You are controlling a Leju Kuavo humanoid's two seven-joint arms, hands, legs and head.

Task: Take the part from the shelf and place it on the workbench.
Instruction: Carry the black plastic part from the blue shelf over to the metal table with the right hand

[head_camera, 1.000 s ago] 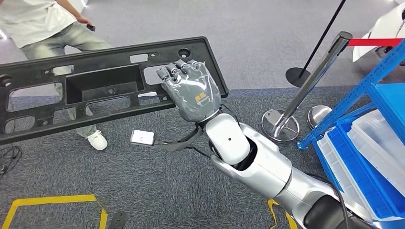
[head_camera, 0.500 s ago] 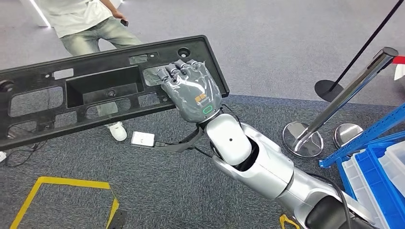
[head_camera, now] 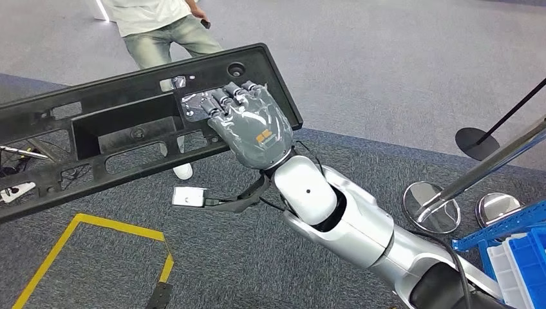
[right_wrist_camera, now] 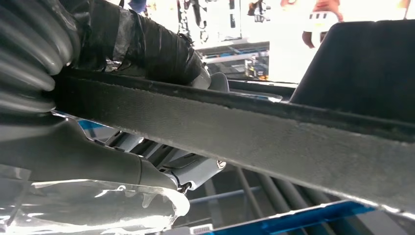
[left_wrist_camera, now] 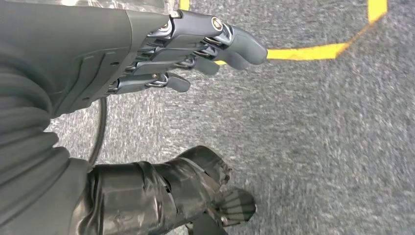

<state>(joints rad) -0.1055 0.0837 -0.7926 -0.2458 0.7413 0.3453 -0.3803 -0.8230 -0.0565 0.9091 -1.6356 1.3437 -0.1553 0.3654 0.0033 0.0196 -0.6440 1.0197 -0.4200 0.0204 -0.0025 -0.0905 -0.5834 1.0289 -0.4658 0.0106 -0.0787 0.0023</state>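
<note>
Our right hand (head_camera: 252,129) sits at the centre of the head view, its fingers curled through an opening near the right end of the long black part (head_camera: 116,129) and gripping it. A small orange mark shows on the grey back of the hand, too small for us to read. In the right wrist view the part's edge (right_wrist_camera: 254,132) runs between our taped thumb and the lighter fingers.

The part stretches from the hand across to the left edge of the frame, tilted, held in the air above the carpet (head_camera: 270,257).

Our left hand (left_wrist_camera: 147,73) hangs over the carpet with its fingers apart, holding nothing; yellow tape (left_wrist_camera: 313,49) lies on the floor just beyond its fingertips.

Below the part in the head view are our right wrist's small white camera (head_camera: 188,196) and yellow floor tape (head_camera: 96,232). A person (head_camera: 164,26) stands at the upper left. Chrome stanchion bases (head_camera: 431,206) sit at the right, and blue bins (head_camera: 525,267) at the lower right corner.
</note>
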